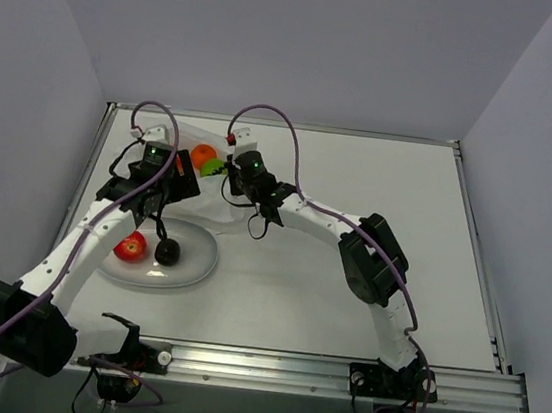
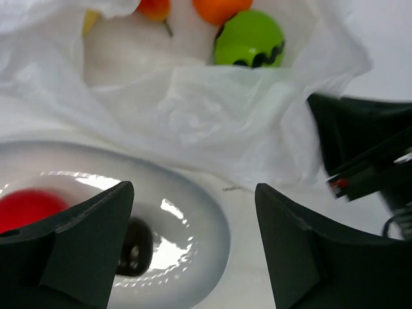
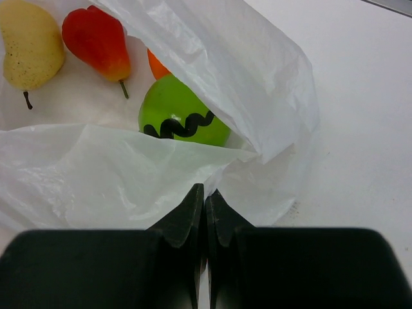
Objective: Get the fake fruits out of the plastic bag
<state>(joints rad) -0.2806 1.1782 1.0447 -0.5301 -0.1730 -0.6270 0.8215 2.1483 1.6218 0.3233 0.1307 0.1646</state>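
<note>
The plastic bag [image 1: 211,209] lies crumpled behind the white plate [image 1: 199,258], its mouth open. Inside it are an orange [image 1: 204,155] and a bright green fruit [image 1: 212,168]. The right wrist view shows the green fruit [image 3: 183,106], the orange [image 3: 158,65], a red pear [image 3: 96,38] and a yellow pear [image 3: 29,42] in the bag [image 3: 96,174]. The red apple [image 1: 131,246] and the dark fruit [image 1: 167,251] lie on the plate. My right gripper [image 3: 206,193] is shut on the bag's near edge. My left gripper [image 2: 193,193] is open and empty, above the plate's rim [image 2: 215,219] and in front of the bag [image 2: 193,109].
The right arm's black body [image 2: 367,148] is close on the right in the left wrist view. Both arms meet at the bag, at the table's back left. A metal rail [image 1: 336,375] runs along the near edge.
</note>
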